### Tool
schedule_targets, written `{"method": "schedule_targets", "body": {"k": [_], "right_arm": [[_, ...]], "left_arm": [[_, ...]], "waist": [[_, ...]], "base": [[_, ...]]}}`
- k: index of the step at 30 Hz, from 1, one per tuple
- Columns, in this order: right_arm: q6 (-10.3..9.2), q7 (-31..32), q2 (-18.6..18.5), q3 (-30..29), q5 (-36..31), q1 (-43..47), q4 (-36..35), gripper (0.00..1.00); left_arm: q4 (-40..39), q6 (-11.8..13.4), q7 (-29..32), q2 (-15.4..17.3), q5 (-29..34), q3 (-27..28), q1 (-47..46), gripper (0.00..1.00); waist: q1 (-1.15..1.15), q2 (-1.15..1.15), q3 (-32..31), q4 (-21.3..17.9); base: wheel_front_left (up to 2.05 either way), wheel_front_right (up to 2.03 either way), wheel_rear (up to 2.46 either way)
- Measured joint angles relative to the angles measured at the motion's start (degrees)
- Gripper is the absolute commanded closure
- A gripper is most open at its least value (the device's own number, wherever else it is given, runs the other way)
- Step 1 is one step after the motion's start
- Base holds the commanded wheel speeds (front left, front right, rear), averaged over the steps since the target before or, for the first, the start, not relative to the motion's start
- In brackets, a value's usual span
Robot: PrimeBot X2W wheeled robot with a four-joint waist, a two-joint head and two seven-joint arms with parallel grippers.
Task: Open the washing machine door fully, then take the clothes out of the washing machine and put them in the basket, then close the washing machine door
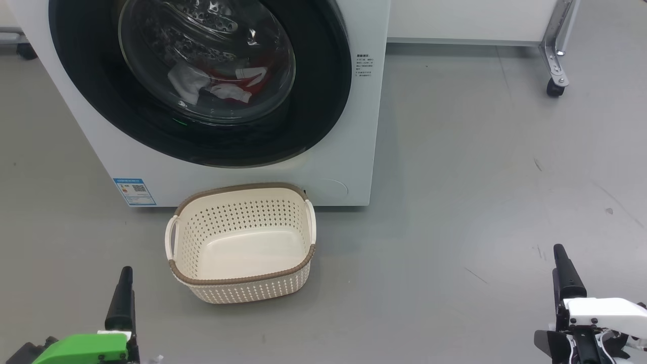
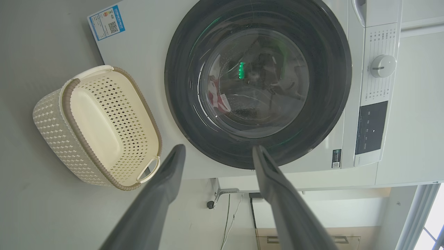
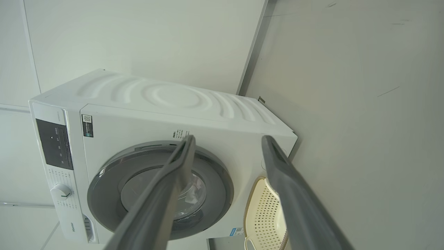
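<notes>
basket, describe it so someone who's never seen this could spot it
Find the big white front-loading washing machine with the closed, black-rimmed round glass door. On the grey floor just in front sits a small cream perforated plastic basket. Its brown woven-look rim and two side handles set it apart.

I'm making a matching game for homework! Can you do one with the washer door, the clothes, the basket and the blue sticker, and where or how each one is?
Things
1. round black-rimmed glass washing machine door
2. red and white fabric clothes
3. cream perforated plastic basket
4. small blue label sticker

Places or states
A. empty, on the floor
B. shut
C. stuck low on the big white washing machine
D. inside, behind the glass

Pairs: 1-B, 2-D, 3-A, 4-C
</notes>
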Motion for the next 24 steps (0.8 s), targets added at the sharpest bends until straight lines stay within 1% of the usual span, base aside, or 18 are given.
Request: {"method": "schedule_targets", "body": {"k": [6, 8, 10, 15, 17, 19, 24], "right_arm": [[0.00, -1.3, -0.2, 0.3, -3.8, 0.0, -1.9, 0.00], [0.00, -1.8, -0.3, 0.6, -6.8, 0.0, -2.7, 0.00], [0.00, -2.0, -0.9, 1.1, -10.1, -0.1, -3.4, 0.00], [-0.09, -3.1, -1.0, 1.7, -14.2, -0.1, -5.0, 0.00], [-0.54, -3.4, -1.0, 1.9, -16.1, -0.1, -5.6, 0.00], [-0.55, -3.8, -1.0, 2.2, -17.6, -0.1, -6.2, 0.00], [-0.62, -4.9, -1.2, 3.3, -23.8, -0.1, -7.7, 0.00]], "left_arm": [[-1.8, 0.0, -1.3, 0.0, 3.2, 0.1, -0.1, 0.00], [-2.4, 0.0, -1.7, 0.0, 4.3, 0.0, -0.1, 0.00], [-3.1, 0.0, -1.9, 0.0, 6.4, -0.2, -0.1, 0.00], [-4.9, 0.0, -2.9, 0.1, 10.9, -0.9, -0.1, 0.00], [-5.2, 0.0, -3.4, 0.1, 12.8, -1.2, -0.1, 0.00], [-5.5, 0.0, -3.8, 0.1, 14.4, -1.4, -0.1, 0.00], [-6.8, 0.0, -4.8, 0.2, 19.0, -2.1, -0.1, 0.00]], "waist": [[0.00, 0.00, -0.2, 0.1], [0.00, 0.00, -0.3, 0.1], [0.00, 0.00, -0.3, 0.1], [0.00, 0.00, -0.5, 0.2], [0.00, 0.00, -0.5, 0.2], [0.00, 0.00, -0.6, 0.2], [0.00, 0.00, -0.6, 0.1]], "base": [[0.00, 0.00, 0.00], [0.00, 0.00, 0.00], [0.00, 0.00, 0.00], [0.00, 0.00, 0.00], [0.00, 0.00, 0.00], [0.00, 0.00, 0.00], [0.00, 0.00, 0.00]]}}
